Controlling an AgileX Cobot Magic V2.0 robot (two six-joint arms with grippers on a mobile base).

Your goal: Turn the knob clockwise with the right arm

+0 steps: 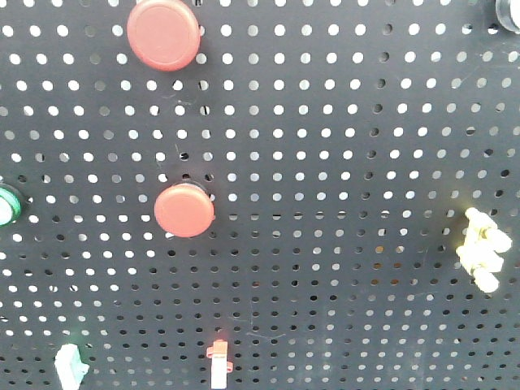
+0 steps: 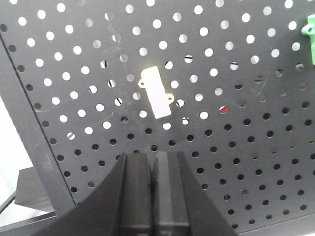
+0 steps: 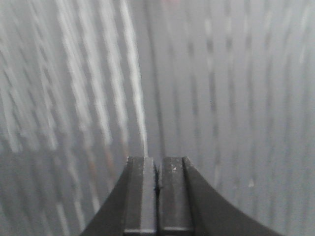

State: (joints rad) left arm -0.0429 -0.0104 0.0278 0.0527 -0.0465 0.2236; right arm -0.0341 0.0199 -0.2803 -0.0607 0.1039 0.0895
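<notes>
Knob: you can't tell which part it is; a black round part (image 1: 509, 12) sits cut off at the pegboard's (image 1: 341, 146) top-right corner. Your right gripper (image 3: 157, 164) has its jaws pressed together, holding nothing, against streaked blur. Your left gripper (image 2: 153, 160) is likewise closed.

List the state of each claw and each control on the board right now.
Left claw: shut, empty.
Right claw: shut, empty; view blurred.
Upper red button: mounted, untouched.
Lower red button: mounted, untouched.
Green button: mounted, untouched, half out of frame.
Cream block: mounted, untouched.

Pegboard (image 1: 321, 122): upper red button (image 1: 163, 34), lower red button (image 1: 184, 210), perhaps yellow plug (image 1: 483, 248).
</notes>
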